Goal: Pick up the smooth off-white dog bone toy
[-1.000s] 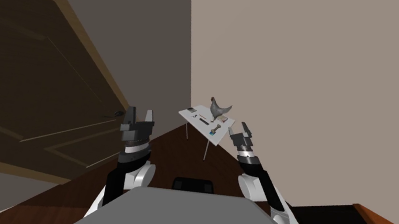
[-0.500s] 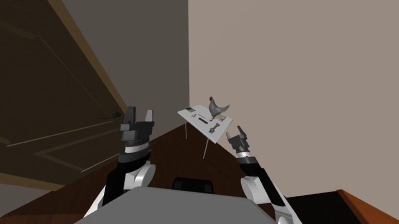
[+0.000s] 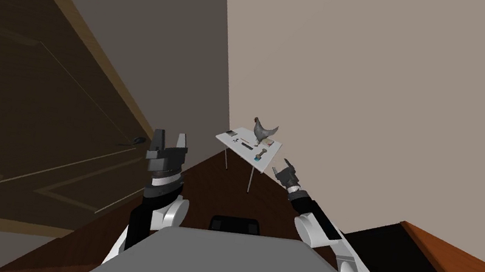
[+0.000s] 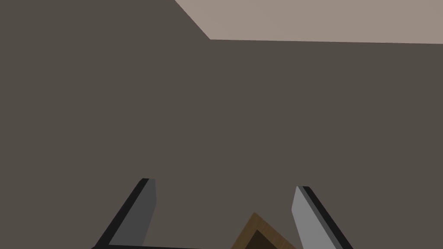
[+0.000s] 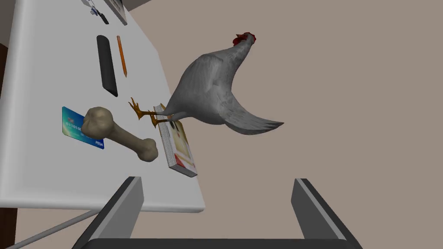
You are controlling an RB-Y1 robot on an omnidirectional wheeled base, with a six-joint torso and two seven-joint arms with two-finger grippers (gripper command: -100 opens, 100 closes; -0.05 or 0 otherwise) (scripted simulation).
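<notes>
Reaching farther, my right arm (image 3: 316,220) has stretched toward the tabletop (image 5: 39,164). By the door (image 3: 24,107) my left tool (image 3: 171,139) waits, spread wide. The bone toy (image 5: 119,134) lies on the tabletop, one fat end on a blue card (image 5: 69,121), the other beside a book (image 5: 179,149). My right tool (image 5: 217,179) is spread, empty. I should aim at the thin middle and miss the chicken (image 5: 212,93).

Head cam: steep down, table (image 3: 232,143) far; R wrist: table (image 5: 43,173) near.
</notes>
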